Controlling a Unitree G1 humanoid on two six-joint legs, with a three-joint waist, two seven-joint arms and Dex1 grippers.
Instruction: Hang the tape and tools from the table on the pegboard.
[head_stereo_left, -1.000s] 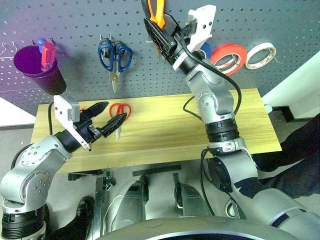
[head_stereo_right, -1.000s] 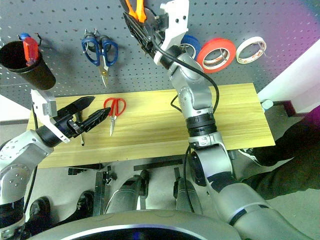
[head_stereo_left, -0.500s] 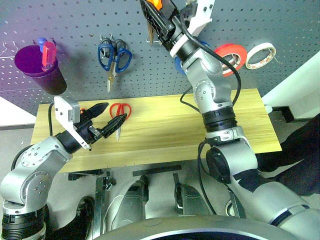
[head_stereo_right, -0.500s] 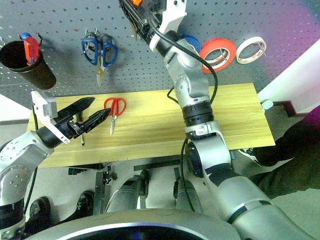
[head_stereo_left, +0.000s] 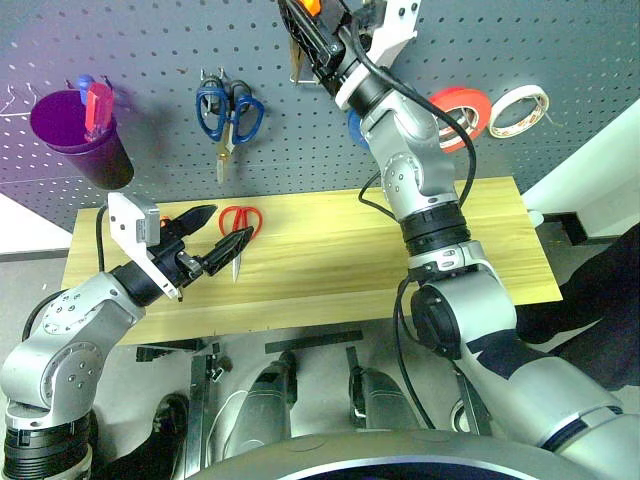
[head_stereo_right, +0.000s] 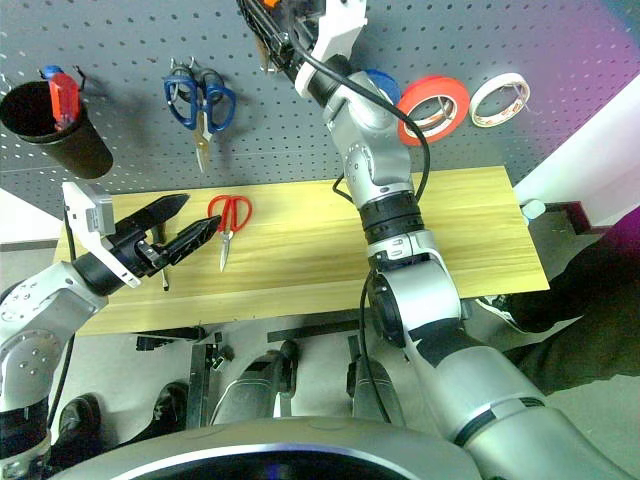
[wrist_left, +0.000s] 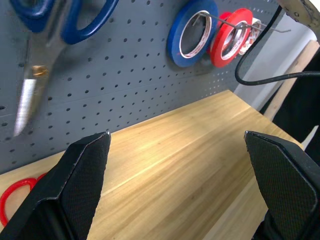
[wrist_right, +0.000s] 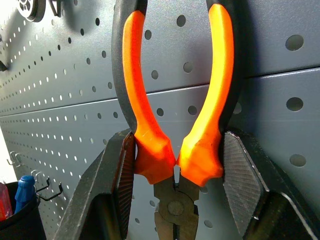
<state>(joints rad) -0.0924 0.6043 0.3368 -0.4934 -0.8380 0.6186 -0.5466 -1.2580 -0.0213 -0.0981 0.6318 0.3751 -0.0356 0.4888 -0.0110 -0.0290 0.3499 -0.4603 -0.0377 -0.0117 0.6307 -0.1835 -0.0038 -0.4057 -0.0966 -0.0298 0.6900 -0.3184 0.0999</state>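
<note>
My right gripper (wrist_right: 176, 150) is raised high against the dark grey pegboard (head_stereo_left: 150, 60) and is shut on the pliers (wrist_right: 172, 125) just above the pivot. Their orange-and-black handles point away along the board. My left gripper (head_stereo_left: 214, 236) hovers open and empty over the left end of the wooden table (head_stereo_left: 330, 250). The red-handled scissors (head_stereo_left: 240, 225) lie flat on the table just beyond it. The red-orange tape (head_stereo_left: 462, 108) hangs on a pegboard hook. A slim dark tool (head_stereo_right: 165, 278) lies partly hidden under the left gripper.
Blue-handled scissors (head_stereo_left: 228, 115) hang on the board at the left. A dark cup (head_stereo_left: 80, 140) holding small tools is mounted further left. A blue roll (wrist_left: 192, 32) and a cream roll (head_stereo_left: 522, 110) hang on either side of the red tape.
My right arm has lifted the pliers a little higher up the pegboard, toward the top of the eye views. The left arm and the things on the table have not moved.
</note>
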